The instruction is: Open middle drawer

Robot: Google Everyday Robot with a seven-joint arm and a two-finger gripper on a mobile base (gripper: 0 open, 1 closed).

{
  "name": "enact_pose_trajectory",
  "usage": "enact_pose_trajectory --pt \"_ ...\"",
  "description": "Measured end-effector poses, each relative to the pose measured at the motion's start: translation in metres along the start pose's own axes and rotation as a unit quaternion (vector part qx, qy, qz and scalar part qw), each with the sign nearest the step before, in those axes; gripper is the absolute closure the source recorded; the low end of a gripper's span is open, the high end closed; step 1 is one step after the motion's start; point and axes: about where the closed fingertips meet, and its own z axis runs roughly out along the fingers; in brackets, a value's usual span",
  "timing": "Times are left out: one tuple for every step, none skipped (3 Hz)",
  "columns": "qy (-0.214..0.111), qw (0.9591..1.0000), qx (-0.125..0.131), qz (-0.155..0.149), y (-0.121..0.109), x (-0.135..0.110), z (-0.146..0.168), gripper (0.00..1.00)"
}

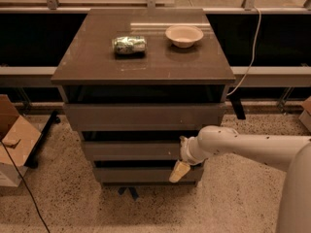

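Plainly, the gripper [181, 160] is against the middle drawer [131, 149], whose front stretches away to its left; open or closed, I cannot tell. It overlaps the lowest drawer [141, 174] just below it (risky), so a pull could drag that one instead.

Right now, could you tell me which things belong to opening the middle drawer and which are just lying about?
For the job: middle drawer; gripper, at its right end.
Lying about: green can and bowl on the cabinet top; cardboard box.
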Motion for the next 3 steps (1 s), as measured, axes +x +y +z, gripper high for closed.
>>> enact_pose_trajectory --pt "0.010 0.9995 0.028 -0.005 -0.020 0.006 0.017 0.00" --pt "0.011 0.9993 0.035 -0.004 -0.034 0.011 0.027 0.00" --pt "0.008 0.9997 0.022 0.006 -0.049 0.022 0.051 0.00"
